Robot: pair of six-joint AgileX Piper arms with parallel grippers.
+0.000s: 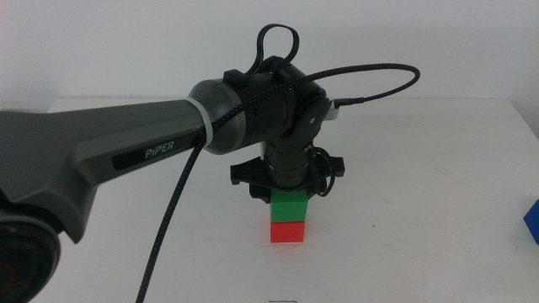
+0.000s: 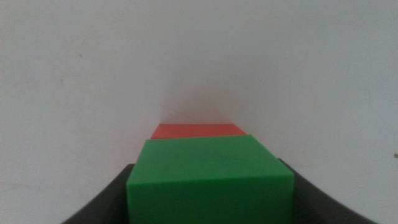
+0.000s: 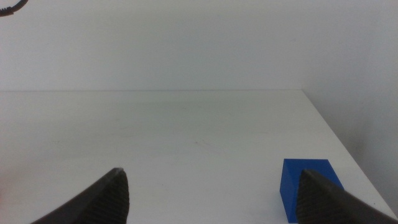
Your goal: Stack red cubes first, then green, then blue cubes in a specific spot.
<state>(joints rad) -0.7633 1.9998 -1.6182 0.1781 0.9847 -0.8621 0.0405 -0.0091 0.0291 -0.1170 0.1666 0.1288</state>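
Note:
The green cube (image 1: 289, 208) sits squarely on top of the red cube (image 1: 288, 231) on the white table (image 1: 404, 252), just in front of centre. My left gripper (image 1: 288, 190) comes straight down over the stack and is shut on the green cube (image 2: 210, 180). Its dark fingers (image 2: 102, 202) press both sides, and the red cube (image 2: 198, 130) shows just beyond the green one. The blue cube (image 1: 532, 220) lies at the table's right edge. My right gripper (image 3: 212, 186) is open and empty, held well above the table, with the blue cube (image 3: 309, 186) farther off beyond its right finger.
The left arm's large grey body (image 1: 109, 160) and its braided cable (image 1: 173, 210) reach across the left half of the table. A black cable loop (image 1: 379, 80) arches over the wrist. The table's right edge runs close to the blue cube.

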